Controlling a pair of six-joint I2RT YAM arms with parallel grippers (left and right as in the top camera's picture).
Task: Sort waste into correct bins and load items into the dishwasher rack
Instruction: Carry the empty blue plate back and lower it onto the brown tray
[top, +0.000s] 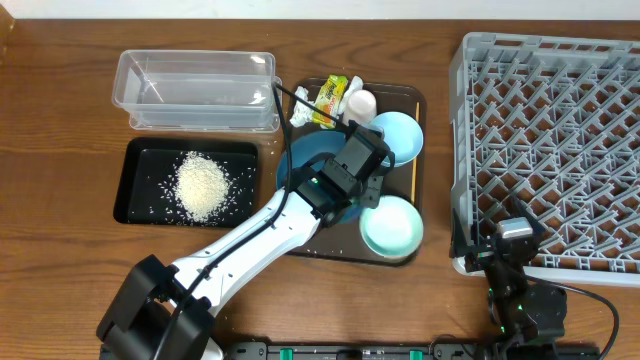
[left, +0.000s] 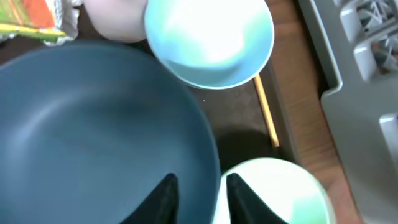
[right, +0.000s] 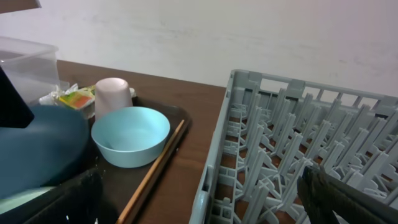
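Left arm stretches diagonally over the wooden counter (top: 60, 120); its claw (left: 204, 199), released, straddles the large round blue bowl's (left: 93, 137) rim. Right claw (right: 202, 199) spread wide, grey plastic lattice rack (right: 298, 143) to its right.

We see rice (top: 203, 186) heaped in the black tray (top: 135, 160) beside the clear tub (top: 195, 90); blue bowl (top: 300, 158), mint bowls (top: 398, 135) (top: 392, 226), cup (top: 361, 102) and stick (top: 415, 150) lie near the grey rack (top: 560, 140).

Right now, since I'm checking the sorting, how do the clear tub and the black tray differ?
The clear tub is see-through with tall walls; the black tray is opaque and shallow. The tub looks empty, while the tray holds a heap of rice. The tub sits farther from the robot, the tray nearer. Both are rectangular, of similar footprint, left of the brown tray.
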